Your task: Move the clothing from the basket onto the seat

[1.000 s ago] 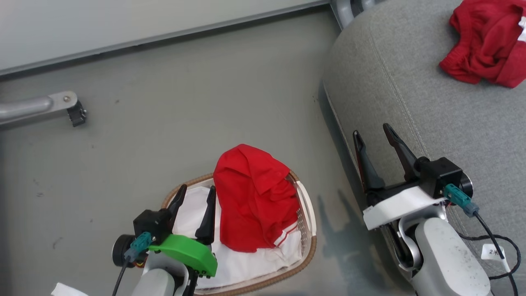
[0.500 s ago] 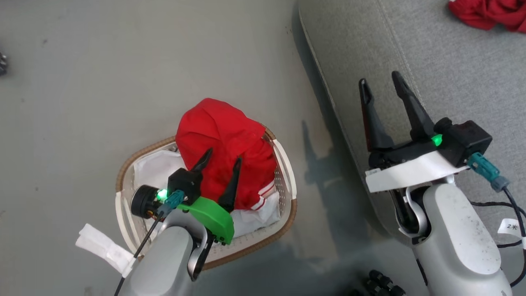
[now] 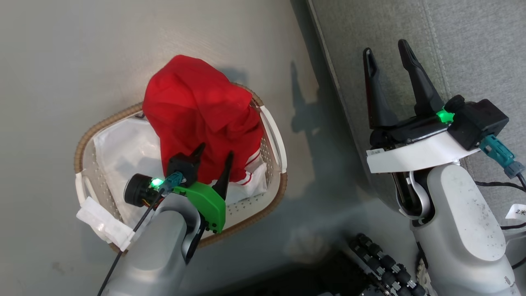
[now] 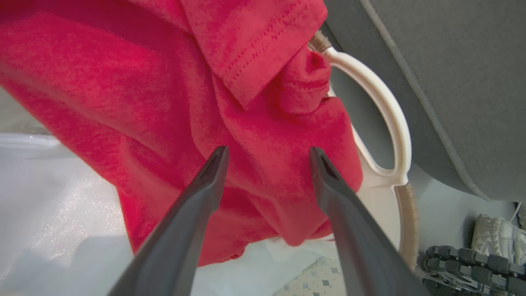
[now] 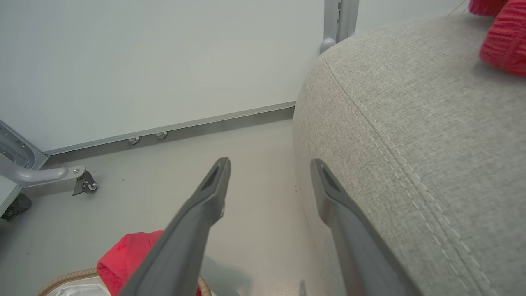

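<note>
The clothing [image 3: 197, 111] lies in the basket [image 3: 250, 207], a red heap piled against the far side and spilling over the brown woven rim there, with a white-striped cuff showing at its near edge. Under it a white liner sheet [image 3: 119, 148] covers part of the rest of the basket's inside. In the left wrist view a folded hem with a line of stitching lies on top of the heap [image 4: 254, 53], next to the basket's pale handle [image 4: 390, 119].

The left gripper [image 3: 215, 150] hangs over the near part of the heap with its two fingers spread apart and nothing pinched between them; the tips point into the red fabric, and I cannot tell whether they touch it.

The basket stands on the grey floor [image 3: 82, 49], just beside the seat [image 3: 472, 49]. The right gripper [image 3: 385, 46] hovers above the seat's left edge, fingers likewise wide and empty. In the right wrist view another red garment [image 5: 503, 45] rests further back on the seat
</note>
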You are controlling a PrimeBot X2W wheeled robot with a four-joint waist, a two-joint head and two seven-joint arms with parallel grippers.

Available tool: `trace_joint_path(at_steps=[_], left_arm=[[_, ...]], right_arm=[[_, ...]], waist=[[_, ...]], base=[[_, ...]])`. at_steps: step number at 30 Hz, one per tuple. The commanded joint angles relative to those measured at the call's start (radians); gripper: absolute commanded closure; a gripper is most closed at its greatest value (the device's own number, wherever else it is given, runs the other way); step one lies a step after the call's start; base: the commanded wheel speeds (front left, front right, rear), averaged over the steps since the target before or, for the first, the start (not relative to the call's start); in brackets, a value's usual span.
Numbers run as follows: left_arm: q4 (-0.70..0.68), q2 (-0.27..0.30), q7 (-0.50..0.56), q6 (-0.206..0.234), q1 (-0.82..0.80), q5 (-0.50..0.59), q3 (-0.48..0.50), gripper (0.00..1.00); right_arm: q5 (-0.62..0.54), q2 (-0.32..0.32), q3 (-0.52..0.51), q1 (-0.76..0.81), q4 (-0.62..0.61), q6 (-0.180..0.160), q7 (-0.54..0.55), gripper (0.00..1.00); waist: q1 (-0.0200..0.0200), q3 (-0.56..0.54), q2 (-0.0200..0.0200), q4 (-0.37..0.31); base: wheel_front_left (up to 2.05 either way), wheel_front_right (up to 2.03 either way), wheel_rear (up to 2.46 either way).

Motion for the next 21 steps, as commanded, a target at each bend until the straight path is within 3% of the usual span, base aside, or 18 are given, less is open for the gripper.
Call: trace_joint_path(at_steps=[1, 12, 20, 21], left_arm=[[0.020, 0.008, -0.001, -0.003, -0.025, -0.007, -0.005, 0.00], [0.110, 0.001, 0.000, -0.003, -0.102, -0.069, -0.055, 0.00], [0.190, 0.007, 0.000, -0.003, -0.167, -0.043, -0.072, 0.00], [0.199, 0.007, 0.000, -0.003, -0.172, -0.041, -0.069, 0.04]], right_arm=[[-0.004, -0.002, 0.001, -0.010, -0.008, -0.001, -0.005, 0.00], [-0.037, -0.002, -0.001, -0.027, -0.050, -0.001, -0.005, 0.00], [-0.027, -0.002, 0.018, -0.015, -0.061, -0.001, -0.005, 0.00], [-0.025, -0.002, 0.019, -0.013, -0.061, -0.001, -0.005, 0.00]], waist=[[-0.0002, 0.039, -0.0001, -0.017], [-0.0002, 0.089, -0.0001, -0.016], [-0.0002, 0.105, -0.0001, -0.030], [-0.0002, 0.104, -0.0001, -0.033]], base=[[0.00, 0.00, 0.00], [0.00, 0.00, 0.00], [0.00, 0.00, 0.00], [0.00, 0.00, 0.00]])
